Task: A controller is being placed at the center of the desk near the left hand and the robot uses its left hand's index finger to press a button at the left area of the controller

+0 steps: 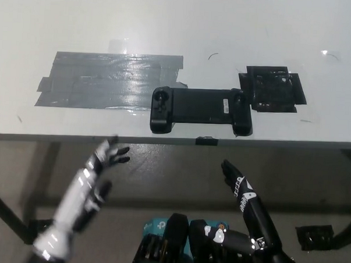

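A black controller lies flat on the white desk near its front edge, with a round stick on its left grip. My white left hand is raised in front of the desk's front edge, left of the controller and apart from it, fingers spread and open. My black right hand is also raised in front of the edge, toward the controller's right end, fingers straight and together, holding nothing.
A large patch of grey tape covers the desk left of the controller. A smaller black taped patch sits to its right. The desk's front edge runs across the picture; floor lies below it.
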{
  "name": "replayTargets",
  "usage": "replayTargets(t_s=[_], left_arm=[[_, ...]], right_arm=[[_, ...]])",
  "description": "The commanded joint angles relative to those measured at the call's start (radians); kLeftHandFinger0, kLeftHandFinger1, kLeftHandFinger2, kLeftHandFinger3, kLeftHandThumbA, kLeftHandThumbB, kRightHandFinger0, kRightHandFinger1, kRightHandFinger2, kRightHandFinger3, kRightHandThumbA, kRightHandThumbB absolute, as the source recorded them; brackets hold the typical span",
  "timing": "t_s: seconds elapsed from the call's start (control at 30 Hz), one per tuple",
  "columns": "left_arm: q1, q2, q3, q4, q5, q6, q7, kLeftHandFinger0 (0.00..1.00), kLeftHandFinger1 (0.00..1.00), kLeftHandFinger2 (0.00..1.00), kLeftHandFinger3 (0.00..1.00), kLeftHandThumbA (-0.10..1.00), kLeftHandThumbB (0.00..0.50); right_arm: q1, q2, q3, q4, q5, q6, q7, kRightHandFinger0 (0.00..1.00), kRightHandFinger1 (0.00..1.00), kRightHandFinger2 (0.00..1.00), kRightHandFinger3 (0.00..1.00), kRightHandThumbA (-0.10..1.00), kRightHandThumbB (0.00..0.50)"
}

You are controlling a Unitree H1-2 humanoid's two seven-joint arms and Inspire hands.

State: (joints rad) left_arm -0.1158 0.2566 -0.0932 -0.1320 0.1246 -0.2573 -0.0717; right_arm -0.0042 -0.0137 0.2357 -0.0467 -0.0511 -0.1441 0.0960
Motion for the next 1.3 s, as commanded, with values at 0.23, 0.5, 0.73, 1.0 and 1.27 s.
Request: replayTargets(t_s=[0.23, 0.5, 0.73, 1.0, 1.27], left_arm=[[-0.373, 0.206, 0.016, 0.054, -0.415, 0.531, -0.345, 0.0, 0.01, 0.04, 1.0, 1.0, 0.41], [-0.632, 0.341, -0.194, 0.298, -0.61, 0.727, -0.615, 0.0, 0.0, 0.07, 1.0, 1.0, 0.375], [-0.86, 0.386, -0.405, 0.611, -0.599, 0.727, -0.869, 0.0, 0.0, 0.22, 1.0, 1.0, 0.389], [-0.95, 0.355, -0.455, 0.716, -0.515, 0.727, -0.914, 0.0, 0.0, 0.21, 1.0, 1.0, 0.383], [-0.992, 0.351, -0.491, 0.752, -0.475, 0.727, -0.915, 0.0, 0.0, 0.33, 1.0, 1.0, 0.39]], right_arm=[[0.028, -0.009, -0.005, -0.057, 0.001, -0.039, 0.016, 1.0, 1.0, 1.0, 1.0, 0.96, 0.22], [0.03, -0.014, -0.005, -0.07, 0.001, -0.026, 0.022, 1.0, 1.0, 1.0, 1.0, 0.93, 0.203], [0.025, -0.014, 0.0, -0.062, -0.002, -0.036, 0.021, 1.0, 1.0, 1.0, 1.0, 0.93, 0.218], [0.015, -0.019, 0.001, -0.07, -0.005, -0.032, 0.02, 1.0, 1.0, 1.0, 1.0, 0.95, 0.226], [0.011, -0.02, 0.002, -0.074, -0.007, -0.022, 0.021, 1.0, 1.0, 1.0, 1.0, 0.97, 0.251]])
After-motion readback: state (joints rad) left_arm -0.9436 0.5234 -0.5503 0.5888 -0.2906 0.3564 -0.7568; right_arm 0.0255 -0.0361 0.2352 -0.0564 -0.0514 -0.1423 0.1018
